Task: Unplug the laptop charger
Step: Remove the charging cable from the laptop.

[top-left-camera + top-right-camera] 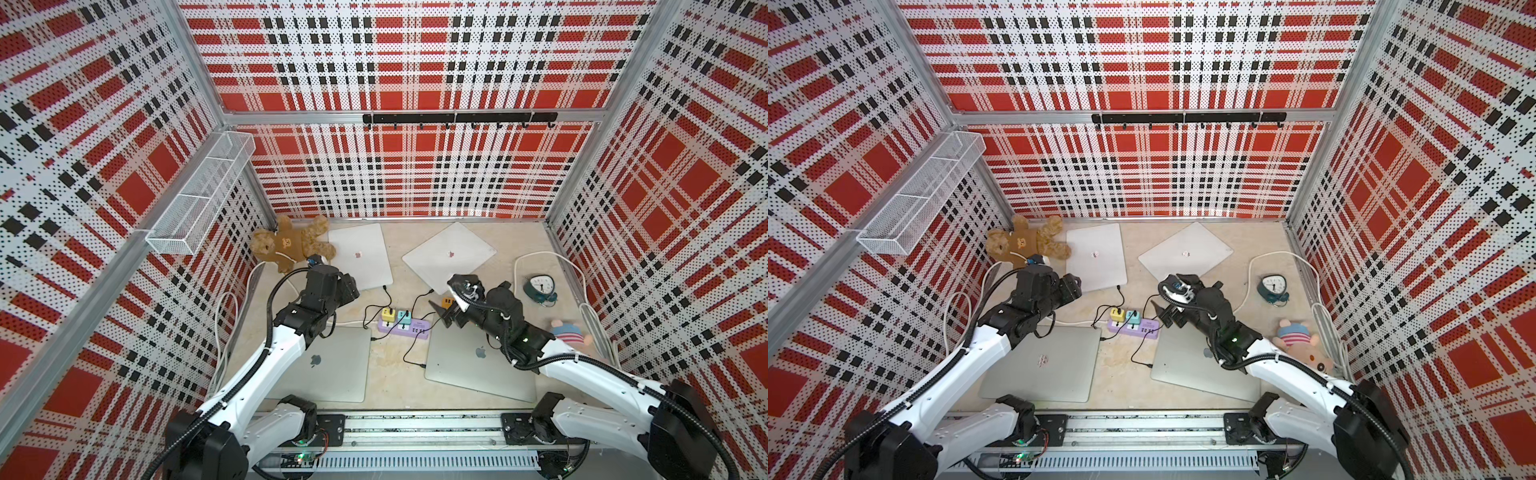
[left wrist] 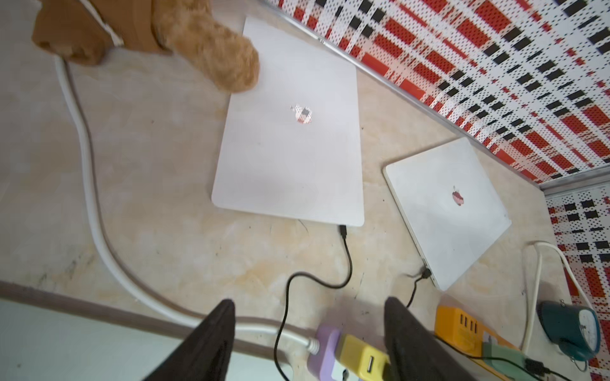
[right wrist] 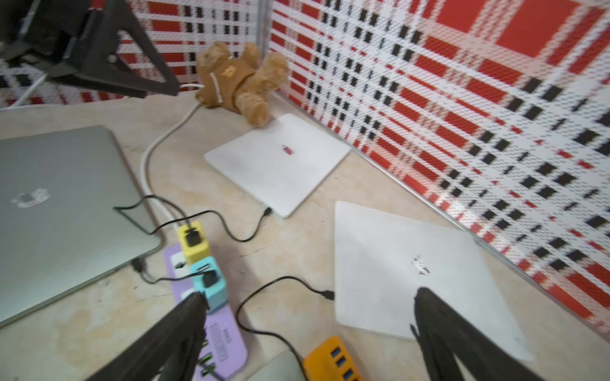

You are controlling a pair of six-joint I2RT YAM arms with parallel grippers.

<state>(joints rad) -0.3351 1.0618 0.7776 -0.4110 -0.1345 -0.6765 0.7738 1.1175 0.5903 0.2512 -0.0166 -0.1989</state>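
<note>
Beige counter (image 1: 386, 382) fills a plaid-walled cell. By its near edge lie the left grey laptop (image 1: 332, 374) and right grey laptop (image 1: 465, 365), lids shut. At the middle sits the purple power strip (image 1: 405, 329), the yellow charger (image 2: 359, 359) still plugged upright into it. The left claw (image 2: 309, 300) hovers above and to the left of that charger, prongs apart and gripping nothing, probably lined up to pinch and pull. The right claw (image 3: 309, 293), released wide, hovers near the strip's right end, perhaps to pin it. Toward the far edge, a white laptop (image 1: 361, 253) has a black cable (image 2: 346, 260) plugged into it; a teddy bear (image 1: 291, 243) fills the far left corner.
</note>
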